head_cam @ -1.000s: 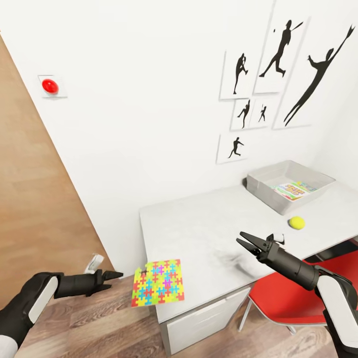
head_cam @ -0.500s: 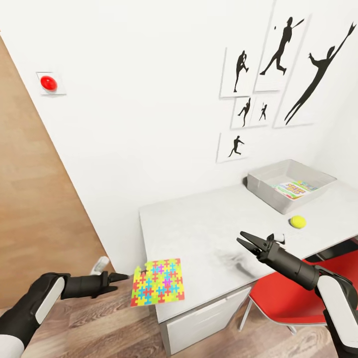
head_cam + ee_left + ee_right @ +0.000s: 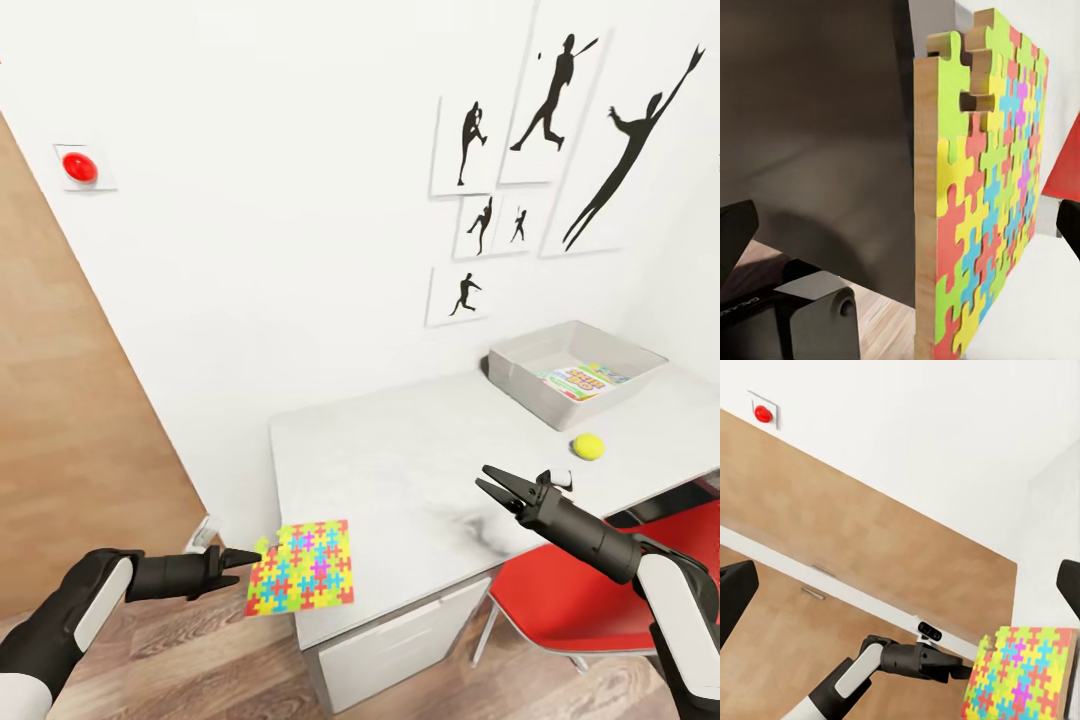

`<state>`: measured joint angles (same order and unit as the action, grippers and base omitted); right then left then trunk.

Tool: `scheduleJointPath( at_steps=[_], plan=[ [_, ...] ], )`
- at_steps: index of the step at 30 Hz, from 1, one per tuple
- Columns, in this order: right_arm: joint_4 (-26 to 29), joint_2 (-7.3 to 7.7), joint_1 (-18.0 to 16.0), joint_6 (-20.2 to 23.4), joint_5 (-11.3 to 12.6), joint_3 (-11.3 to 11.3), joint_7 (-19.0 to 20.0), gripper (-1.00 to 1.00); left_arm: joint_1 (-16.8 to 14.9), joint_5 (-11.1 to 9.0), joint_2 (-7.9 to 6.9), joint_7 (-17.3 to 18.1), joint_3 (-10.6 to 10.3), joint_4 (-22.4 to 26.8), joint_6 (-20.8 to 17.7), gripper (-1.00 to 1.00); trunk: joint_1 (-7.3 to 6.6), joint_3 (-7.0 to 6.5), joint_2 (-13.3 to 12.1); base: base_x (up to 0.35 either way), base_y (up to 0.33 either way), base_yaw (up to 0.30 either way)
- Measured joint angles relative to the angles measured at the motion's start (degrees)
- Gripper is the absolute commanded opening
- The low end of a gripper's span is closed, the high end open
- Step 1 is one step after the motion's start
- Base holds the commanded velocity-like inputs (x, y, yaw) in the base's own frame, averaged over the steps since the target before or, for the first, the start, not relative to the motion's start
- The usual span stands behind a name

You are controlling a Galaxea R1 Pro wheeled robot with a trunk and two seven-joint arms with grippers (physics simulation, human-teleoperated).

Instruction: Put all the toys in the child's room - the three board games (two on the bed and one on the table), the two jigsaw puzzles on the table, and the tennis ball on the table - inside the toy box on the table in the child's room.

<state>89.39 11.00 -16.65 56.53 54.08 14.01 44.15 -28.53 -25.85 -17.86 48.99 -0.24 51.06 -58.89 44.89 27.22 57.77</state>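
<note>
A colourful jigsaw puzzle (image 3: pixel 302 568) lies flat on the white table (image 3: pixel 400 460), overhanging its near left corner. My left gripper (image 3: pixel 250 555) is at the puzzle's left edge. In the left wrist view the puzzle (image 3: pixel 982 187) stands edge-on between the spread fingers of the open left gripper (image 3: pixel 904 225). My right gripper (image 3: pixel 482 480) hovers open above the table's front middle, holding nothing. A tennis ball (image 3: pixel 588 446) rests near the grey toy box (image 3: pixel 520 372), which has a board game (image 3: pixel 585 380) inside. The right wrist view catches the puzzle (image 3: pixel 1020 675).
A red chair (image 3: pixel 580 590) is tucked under the table's right side, below my right arm. A wooden door (image 3: pixel 70 420) runs along the left, with a red button (image 3: pixel 78 166) on the wall. Silhouette pictures hang above the table.
The camera has shifted slightly. My left gripper has crept forward until its tips reach the puzzle's left edge. The right arm holds still.
</note>
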Motion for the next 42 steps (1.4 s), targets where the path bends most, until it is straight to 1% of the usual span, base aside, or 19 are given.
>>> scheduleJointPath(
  at_steps=[9,26,27,29,31,33,38,39,40,42],
  plan=[
    [-0.05,-0.01,0.00,0.00,0.00,0.04,0.06,1.00,0.00,-0.07,0.04,0.01,0.00,0.08,0.00,1.00,0.00,0.00,0.00,0.000,-0.191,0.000],
    [-0.07,0.03,0.00,0.00,0.01,0.09,0.10,1.00,0.02,-0.13,-0.03,0.01,-0.04,0.09,-0.01,1.00,0.00,0.00,0.00,0.000,-0.015,0.000],
    [-0.06,0.05,0.00,0.00,0.02,0.09,0.10,1.00,0.01,-0.14,-0.04,0.01,-0.06,0.09,-0.05,-1.00,0.00,0.00,0.00,0.000,0.000,0.000],
    [-0.07,0.06,0.00,0.00,0.01,0.09,0.09,1.00,0.01,-0.15,-0.04,-0.01,-0.05,0.09,-0.08,-1.00,0.00,0.00,0.00,0.000,0.000,0.000],
    [-0.09,0.07,0.00,0.00,0.01,0.09,0.09,1.00,0.00,-0.86,-0.04,-0.07,-0.06,0.09,-0.44,-1.00,0.00,0.00,0.00,0.000,0.000,0.000],
    [-0.09,0.08,0.00,0.00,0.01,0.09,0.09,1.00,0.00,-0.93,-0.04,-0.03,-0.02,0.10,-0.50,-1.00,0.00,0.00,0.00,0.000,0.000,0.000],
    [-0.09,0.08,0.00,0.00,0.01,0.09,0.10,1.00,-0.01,-1.58,-0.31,0.11,0.64,0.11,-0.95,-1.00,0.00,0.00,0.00,0.000,0.000,0.000],
    [-0.09,0.08,0.00,0.01,0.04,0.09,0.13,1.00,-0.01,-1.78,-0.38,0.71,0.73,0.11,-0.99,-1.00,-0.21,-0.18,-0.38,0.000,0.000,0.000],
    [-0.09,0.08,0.00,0.01,0.04,0.09,0.15,1.00,-0.01,-2.34,-0.47,2.56,0.80,0.11,-0.99,-1.00,-0.43,-0.36,-0.78,0.000,0.000,0.000],
    [-0.09,0.08,0.00,0.00,0.04,0.15,0.17,1.00,-0.01,-2.49,-0.57,5.97,0.81,0.11,-0.98,-1.00,-0.87,-0.72,-1.59,0.000,0.000,0.000]
  ],
)
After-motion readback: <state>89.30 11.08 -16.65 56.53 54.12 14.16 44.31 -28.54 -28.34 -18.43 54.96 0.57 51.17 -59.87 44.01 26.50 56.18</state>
